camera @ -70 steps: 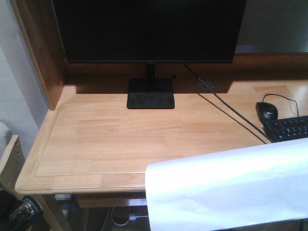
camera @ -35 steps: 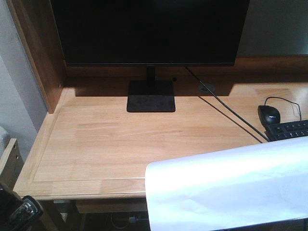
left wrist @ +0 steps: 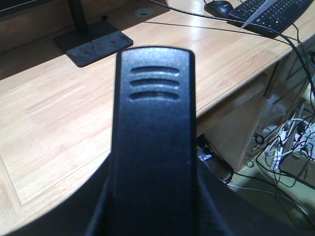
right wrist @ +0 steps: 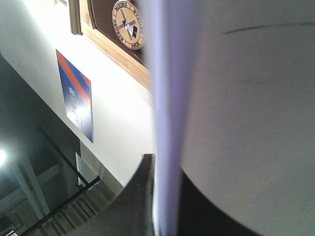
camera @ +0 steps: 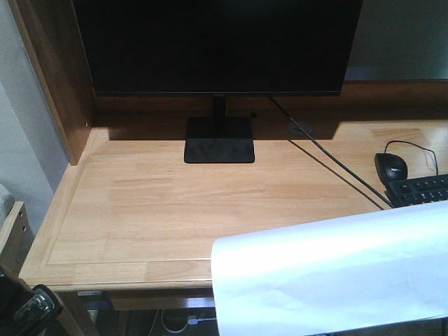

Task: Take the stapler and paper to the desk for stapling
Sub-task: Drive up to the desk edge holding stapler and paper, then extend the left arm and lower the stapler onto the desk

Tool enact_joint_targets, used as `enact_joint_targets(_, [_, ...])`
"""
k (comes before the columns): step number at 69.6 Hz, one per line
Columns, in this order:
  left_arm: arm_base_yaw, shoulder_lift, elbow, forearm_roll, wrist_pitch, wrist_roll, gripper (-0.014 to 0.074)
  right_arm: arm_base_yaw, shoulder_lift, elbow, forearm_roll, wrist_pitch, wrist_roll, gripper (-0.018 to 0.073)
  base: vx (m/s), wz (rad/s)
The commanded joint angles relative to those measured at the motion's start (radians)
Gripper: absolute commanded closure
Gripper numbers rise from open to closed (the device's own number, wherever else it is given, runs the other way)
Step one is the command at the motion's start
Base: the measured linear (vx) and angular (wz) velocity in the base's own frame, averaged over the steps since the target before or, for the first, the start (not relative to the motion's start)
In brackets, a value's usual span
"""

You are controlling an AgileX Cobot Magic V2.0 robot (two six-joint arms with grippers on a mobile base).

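Surface (camera: 140, 203): wide bare wood lies open from the middle out to 9 o'clock. That is the sensible landing zone, I judge, well apart from the monitor (camera: 217, 42) at 12 and the keyboard (camera: 420, 189) and mouse (camera: 390, 166) at 3.
Paper (camera: 329, 273): it hangs in the air at 5 o'clock, overlapping the front rim and not yet lying flat. Bring it forward and lower it level, so the loose edge does not fold under.
Stapler (left wrist: 152, 123): it is carried off the surface by the near edge, top towards the wrist camera. Set it down beside the sheets, not on them.
Right claw (right wrist: 165, 206): pressed together on the paper's edge, which runs down into it.
Left claw (left wrist: 152, 214): pinching the stapler from both sides; its fingers are mostly hidden.
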Motion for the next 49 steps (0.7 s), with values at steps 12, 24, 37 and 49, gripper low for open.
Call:
enact_joint_targets(12, [-0.003, 0.006, -0.032, -0.032, -0.104, -0.003, 0.0603, -0.001, 0.007, 0.004, 0.004, -0.058, -0.012, 0.0565, 0.0, 0.0])
enact_joint_targets(24, [-0.003, 0.006, -0.032, -0.033, -0.159, -0.011, 0.0603, -0.001, 0.007, 0.004, 0.004, -0.058, -0.012, 0.0565, 0.0, 0.0])
enact_joint_targets(37, [-0.003, 0.057, -0.062, -0.027, -0.27, -0.106, 0.0603, -0.001, 0.007, 0.004, 0.004, -0.058, -0.012, 0.0565, 0.0, 0.0])
enact_joint_targets(49, [-0.003, 0.258, -0.214, -0.024, -0.283, -0.108, 0.0603, -0.001, 0.007, 0.004, 0.004, -0.058, -0.012, 0.0565, 0.0, 0.0])
